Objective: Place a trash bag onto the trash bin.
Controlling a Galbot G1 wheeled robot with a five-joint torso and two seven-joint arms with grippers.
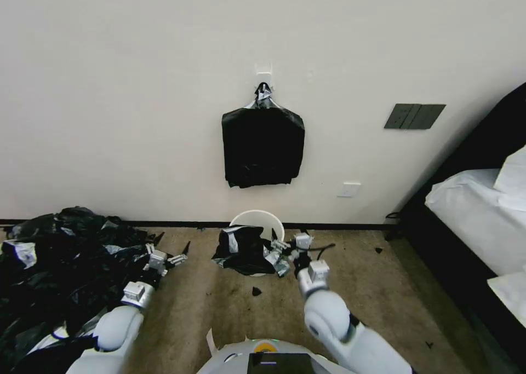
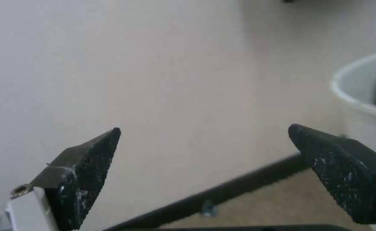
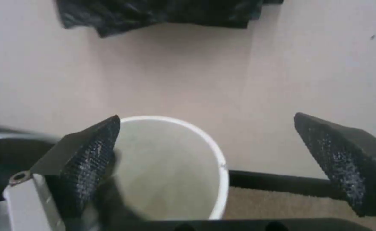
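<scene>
Trash bin: the cream-white trash bin (image 1: 257, 220) stands on the carpet against the wall; its far rim is bare, and the right wrist view shows a pale, unlined inside (image 3: 166, 173).
Trash bag: the trash bag (image 1: 241, 249) is draped in a crumpled heap over the near-left part of the rim, spilling down the outside — on the bin, but not spread round its mouth.
Right gripper: the right gripper (image 1: 279, 256) is low at the near-right edge of the bin, just beside the bag's loose fringe; its jaws are released, spread wide, with nothing between them. Whether a finger brushes the film I cannot tell.
Left gripper: the left gripper (image 1: 178, 258) hangs over the carpet, apart from the bin on its left, jaws likewise released and empty; its wrist view catches the bin's rim (image 2: 359, 93) off to one side.
Other things: a flat black bundle (image 1: 263, 147) hangs from a wall hook above the bin, and a big pile of black bags (image 1: 60, 264) lies on the floor at the left — neither is in play.
Step in hand: by my reading the bag has been laid on the bin and let go; opening and fitting it is not yet done.
Next move calls for: a pinch on a single layer of the bag's edge, then drawing it across to the bare far rim without dragging the light bin or pulling the heap off.
</scene>
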